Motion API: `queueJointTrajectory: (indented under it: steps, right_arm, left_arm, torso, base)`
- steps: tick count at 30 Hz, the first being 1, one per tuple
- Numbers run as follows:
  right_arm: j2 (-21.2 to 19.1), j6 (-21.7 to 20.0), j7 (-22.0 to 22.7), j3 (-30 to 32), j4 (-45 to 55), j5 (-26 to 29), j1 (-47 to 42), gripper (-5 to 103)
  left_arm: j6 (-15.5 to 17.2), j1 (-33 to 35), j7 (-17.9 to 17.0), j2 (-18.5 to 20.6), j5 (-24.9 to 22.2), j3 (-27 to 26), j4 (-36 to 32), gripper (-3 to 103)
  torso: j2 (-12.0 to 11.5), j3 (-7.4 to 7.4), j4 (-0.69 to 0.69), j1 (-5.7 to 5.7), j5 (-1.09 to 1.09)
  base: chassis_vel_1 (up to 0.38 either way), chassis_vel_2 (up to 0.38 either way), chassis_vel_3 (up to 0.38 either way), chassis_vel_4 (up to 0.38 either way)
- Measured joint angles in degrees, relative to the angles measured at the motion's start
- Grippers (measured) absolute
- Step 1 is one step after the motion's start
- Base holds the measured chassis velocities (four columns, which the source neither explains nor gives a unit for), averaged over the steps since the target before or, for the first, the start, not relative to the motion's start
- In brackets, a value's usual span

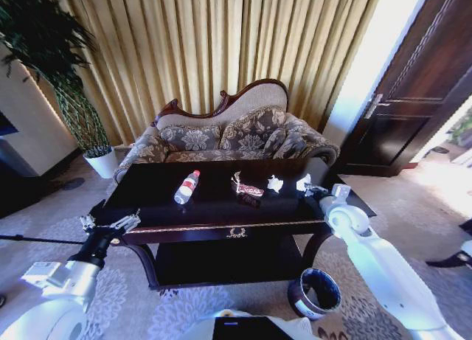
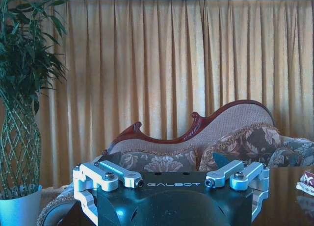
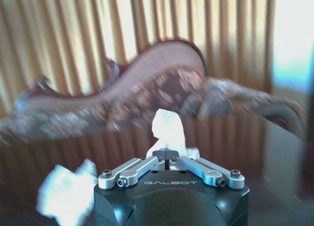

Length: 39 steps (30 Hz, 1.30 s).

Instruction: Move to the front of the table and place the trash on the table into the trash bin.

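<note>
Golden curtains (image 1: 221, 37) are hanging behind the table (image 1: 147, 196). Right hand (image 3: 170, 160) is pinching shut on white paper wad (image 3: 169, 130). Left hand (image 2: 171, 179) is hovering wide open, holding nothing.

Bare table (image 1: 147, 196) left of bottle (image 1: 186, 186)

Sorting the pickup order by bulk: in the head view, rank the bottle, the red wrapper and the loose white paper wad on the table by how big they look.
1. bottle
2. red wrapper
3. paper wad

The wrapper and wad look close; all lie similarly far on the table.
</note>
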Motion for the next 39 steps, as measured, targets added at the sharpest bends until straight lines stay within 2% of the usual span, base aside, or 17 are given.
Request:
queueJointTrajectory:
  steps: [3,4,8,16,18,25,39]
  right_arm:
    - [0.05,1.38,-0.40,1.20,3.74,0.17,-2.49,0]
    - [0.39,2.51,-0.66,2.55,8.41,0.15,-5.67,0]
    - [1.48,3.28,-0.69,4.36,14.84,-0.32,-9.93,0]
    - [4.87,3.66,-0.36,5.82,24.64,-6.55,-17.35,0]
    - [6.96,3.67,-0.34,6.41,27.83,-9.12,-21.85,0]
    - [10.63,4.64,0.03,7.73,28.66,-16.81,-27.41,0]
    - [14.05,5.72,0.46,9.05,30.52,-18.99,-31.39,0]
  left_arm:
    - [-0.01,-0.35,-0.01,0.06,-0.07,0.00,0.00,100]
    - [-0.01,-0.48,0.00,0.05,-0.11,0.05,0.00,100]
    - [-0.02,-0.49,0.00,-0.17,-0.12,0.14,0.00,100]
    - [-0.12,-0.59,0.01,-0.40,-0.29,0.12,0.17,100]
    - [-0.16,-0.59,0.03,-0.41,-0.37,0.07,0.27,100]
    - [-0.26,-0.61,0.03,-0.40,-0.48,0.15,0.25,100]
    - [-0.48,-0.84,0.17,-0.30,-1.17,0.59,0.24,100]
  torso:
    - [0.00,0.00,0.00,0.00,-0.03]
    - [0.00,0.00,-0.02,0.00,-0.01]
    - [0.01,0.00,-0.01,-0.01,-0.01]
    - [0.01,0.00,0.01,-0.01,-0.02]
    - [0.01,0.00,-0.01,-0.01,-0.02]
    - [0.00,0.00,0.00,0.00,-0.02]
    - [0.02,-0.01,0.00,-0.03,-0.02]
  base:
    - [0.000,0.000,0.000,0.000]
    - [0.000,0.000,0.000,0.000]
    - [0.000,0.000,0.000,0.000]
    - [0.000,0.000,0.000,0.000]
    - [0.000,0.000,0.000,0.000]
    - [0.007,-0.006,-0.003,0.009]
    - [0.142,-0.137,-0.143,0.143]
